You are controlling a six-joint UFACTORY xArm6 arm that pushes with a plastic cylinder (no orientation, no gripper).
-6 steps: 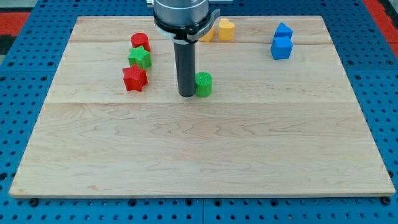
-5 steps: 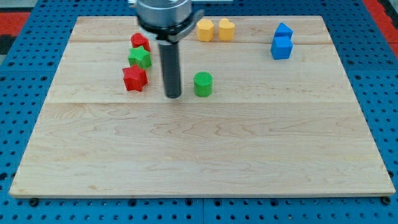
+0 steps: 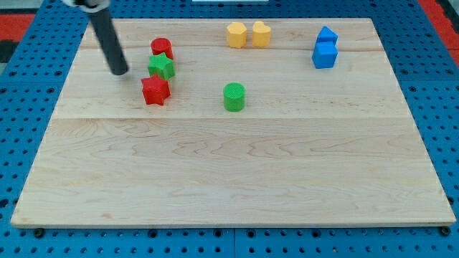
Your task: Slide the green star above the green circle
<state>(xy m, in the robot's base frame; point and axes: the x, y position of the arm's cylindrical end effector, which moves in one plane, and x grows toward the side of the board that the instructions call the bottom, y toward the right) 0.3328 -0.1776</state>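
Note:
The green star (image 3: 162,67) lies at the board's upper left, between a red round block (image 3: 161,48) above it and a red star (image 3: 155,90) below it. The green circle (image 3: 234,97) stands apart, right of and a little below the green star. My tip (image 3: 119,72) rests on the board just left of the green star, a short gap away, not touching it.
Two yellow blocks (image 3: 248,34) sit side by side near the top edge. Two blue blocks (image 3: 325,48) lie one right behind the other at the upper right. The wooden board (image 3: 229,179) lies on a blue pegboard.
My tip has moved left from beside the green circle, past the red and green stars, to the green star's left. No block has moved.

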